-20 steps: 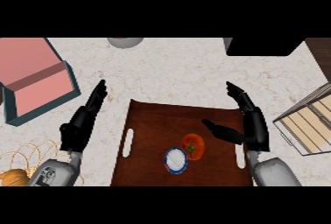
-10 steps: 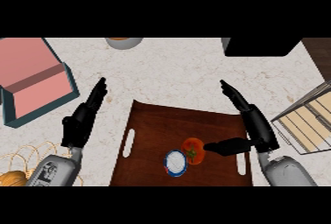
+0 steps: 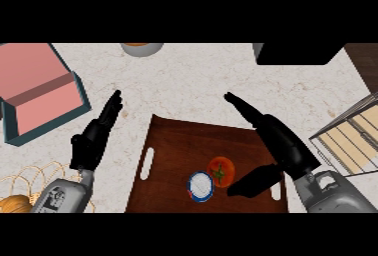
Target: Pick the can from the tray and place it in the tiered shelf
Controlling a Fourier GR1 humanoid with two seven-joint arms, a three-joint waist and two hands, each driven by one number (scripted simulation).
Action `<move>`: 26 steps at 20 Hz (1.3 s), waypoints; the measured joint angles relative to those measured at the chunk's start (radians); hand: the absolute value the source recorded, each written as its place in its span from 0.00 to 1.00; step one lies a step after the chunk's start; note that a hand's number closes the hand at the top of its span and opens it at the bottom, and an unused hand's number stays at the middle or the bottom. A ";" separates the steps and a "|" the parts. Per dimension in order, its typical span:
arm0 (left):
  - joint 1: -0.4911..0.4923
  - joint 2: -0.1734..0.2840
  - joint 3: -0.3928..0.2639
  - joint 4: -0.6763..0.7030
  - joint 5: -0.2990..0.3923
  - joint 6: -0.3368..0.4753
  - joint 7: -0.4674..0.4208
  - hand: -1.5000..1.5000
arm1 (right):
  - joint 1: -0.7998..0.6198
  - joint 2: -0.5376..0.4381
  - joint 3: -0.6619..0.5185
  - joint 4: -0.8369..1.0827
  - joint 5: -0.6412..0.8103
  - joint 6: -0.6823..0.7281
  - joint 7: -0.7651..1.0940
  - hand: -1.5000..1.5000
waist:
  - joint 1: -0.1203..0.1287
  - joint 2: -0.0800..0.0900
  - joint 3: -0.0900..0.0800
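Nothing's picked yet: your right hand (image 3: 284, 145) hovers open over the tray (image 3: 177, 145), the can (image 3: 199, 186) lies just beside its thumb next to a tomato (image 3: 221, 171), and the tiered shelf (image 3: 351, 137) on its outer side awaits.

A single head view looks steeply down on the tabletop (image 3: 192, 85) from above the robot's own shoulders, facing away from the body. Both forearms enter from the lower edge, close under the lens. It takes in the brown tray (image 3: 184, 145) at centre, with the tiered shelf (image 3: 353, 137) cut off by the right edge.
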 measured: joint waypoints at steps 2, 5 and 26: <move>-0.002 -0.005 0.003 0.005 -0.002 0.001 -0.002 0.50 | -0.035 -0.026 0.035 -0.034 0.012 0.064 0.089 0.00 | 0.000 0.000 0.000; -0.012 -0.004 0.009 0.013 -0.003 -0.004 0.003 0.50 | -0.099 -0.040 0.087 -0.084 0.039 0.145 0.233 0.00 | 0.001 0.000 0.000; 0.018 -0.065 0.056 0.005 -0.070 -0.053 -0.013 0.50 | -0.103 0.213 0.191 -0.228 0.293 0.314 0.562 0.00 | 0.002 0.004 0.002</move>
